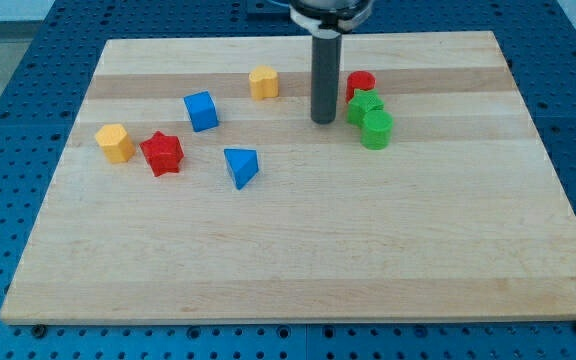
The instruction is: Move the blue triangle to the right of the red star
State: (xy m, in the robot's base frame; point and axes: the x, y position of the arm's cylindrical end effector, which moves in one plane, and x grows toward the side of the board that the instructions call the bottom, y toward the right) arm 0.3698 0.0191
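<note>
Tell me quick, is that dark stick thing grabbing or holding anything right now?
My tip: a bare rod, nothing to open or close, holding nothing. It rests on the wooden board, left of the green blocks, touching no block.

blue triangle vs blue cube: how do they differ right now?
Shape: the blue triangle is a wedge with a point toward the view's bottom; the blue cube is boxy. Place: the blue triangle lies nearer the view's bottom and right, beside the red star; the blue cube sits above both. Shared: same blue, neither touches my tip.

Pale striped wooden board (298,250), blue triangle (240,166), red star (162,153), two green blocks (370,118), dark rod.
</note>
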